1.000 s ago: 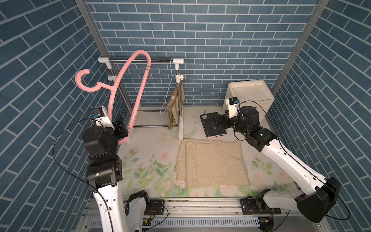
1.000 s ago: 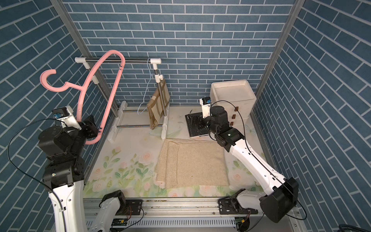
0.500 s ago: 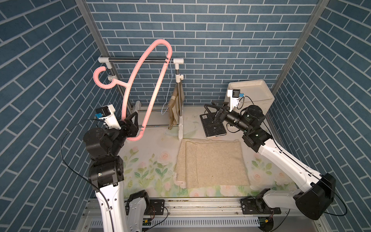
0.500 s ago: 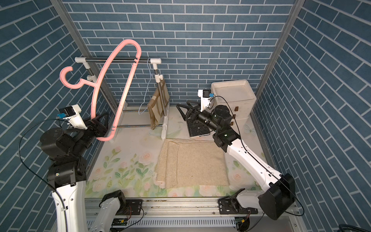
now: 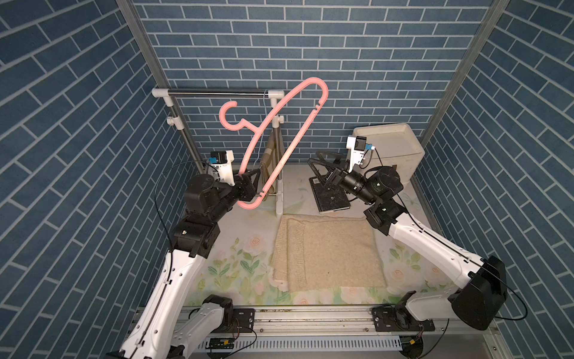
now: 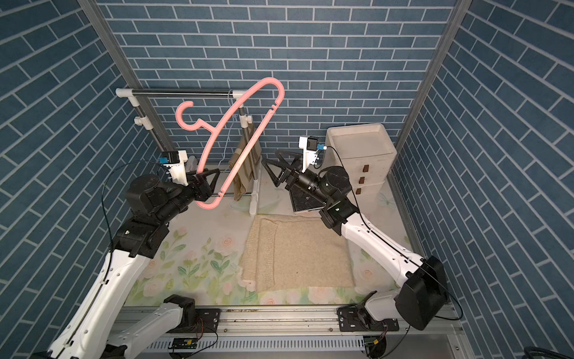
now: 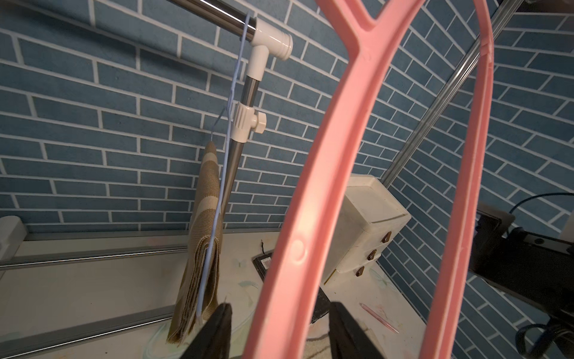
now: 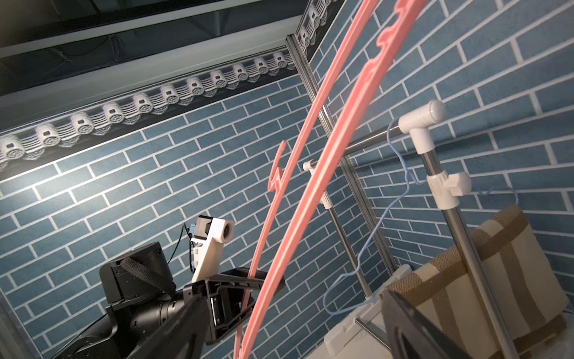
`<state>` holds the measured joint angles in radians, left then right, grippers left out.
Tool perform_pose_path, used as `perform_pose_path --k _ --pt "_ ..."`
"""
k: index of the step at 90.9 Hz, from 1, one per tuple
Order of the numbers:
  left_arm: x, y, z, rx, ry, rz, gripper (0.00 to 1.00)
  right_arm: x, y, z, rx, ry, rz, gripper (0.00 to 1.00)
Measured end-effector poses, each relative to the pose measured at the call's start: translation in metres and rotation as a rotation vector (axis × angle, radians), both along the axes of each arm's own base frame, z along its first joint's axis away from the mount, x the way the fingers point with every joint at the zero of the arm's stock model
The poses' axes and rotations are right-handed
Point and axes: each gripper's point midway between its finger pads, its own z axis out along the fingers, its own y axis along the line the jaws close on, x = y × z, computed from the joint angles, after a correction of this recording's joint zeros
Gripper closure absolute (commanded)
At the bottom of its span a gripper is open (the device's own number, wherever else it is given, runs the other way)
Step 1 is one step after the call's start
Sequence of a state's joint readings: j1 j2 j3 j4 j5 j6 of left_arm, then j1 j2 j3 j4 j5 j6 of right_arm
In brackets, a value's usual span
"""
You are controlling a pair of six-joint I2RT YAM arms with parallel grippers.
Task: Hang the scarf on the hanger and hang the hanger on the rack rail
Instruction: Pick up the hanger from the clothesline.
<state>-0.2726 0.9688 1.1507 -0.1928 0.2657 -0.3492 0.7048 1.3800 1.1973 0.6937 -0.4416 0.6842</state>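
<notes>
Pink hanger (image 5: 294,145) swung toward right gripper (image 5: 313,156), clamped at lower end by left gripper (image 5: 253,186); right jaws wide apart, empty. Risk: long hanger levered loose, clothes rail (image 5: 217,92) struck.

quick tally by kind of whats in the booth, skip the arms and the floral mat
hangers: 2 (pink hanger, blue wire hanger)
cloths: 2 (beige scarf, striped cloth)
rack: 1
drawer unit: 1
black board: 1
total: 7
</notes>
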Motion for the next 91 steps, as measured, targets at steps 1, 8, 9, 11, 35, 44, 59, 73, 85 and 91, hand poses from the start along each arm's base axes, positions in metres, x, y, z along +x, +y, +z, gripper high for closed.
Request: perform_pose_path --k 1,8,9,11,35,44,59,73,85,91 --pt "0.0 -0.002 0.0 0.0 -0.001 -0.003 0.8 0.0 0.0 0.001 0.002 -0.003 0.0 0.08" --pt "0.001 -0.015 0.0 0.001 -0.007 -0.02 0.8 0.0 0.0 0.004 0.02 -0.021 -0.002 0.09" --pt "0.001 -0.016 0.0 0.001 -0.008 -0.022 0.8 0.0 0.0 0.004 0.021 -0.022 -0.002 0.1" --pt "0.001 -0.019 0.0 0.0 -0.009 -0.026 0.8 0.001 0.001 0.004 0.023 -0.024 -0.002 0.1" --pt "0.001 -0.034 0.001 -0.006 -0.022 -0.044 0.8 0.017 0.015 0.003 0.062 0.0 0.024 0.38" --pt "0.001 -0.039 0.002 -0.014 -0.028 -0.058 0.79 0.021 0.019 0.007 0.078 0.004 0.034 0.52" --pt "0.003 -0.049 0.0 -0.016 -0.027 -0.086 0.79 0.022 0.024 0.009 0.093 0.018 0.06 0.77" --pt "0.008 -0.051 -0.012 -0.002 -0.005 -0.084 0.68 0.019 0.025 0.009 0.112 0.074 0.106 1.0" --pt "0.009 -0.053 -0.015 0.008 -0.003 -0.089 0.51 0.017 0.023 0.011 0.106 0.078 0.117 1.0" --pt "0.007 -0.054 -0.013 0.012 -0.009 -0.097 0.35 0.018 0.02 0.009 0.097 0.085 0.114 1.0"
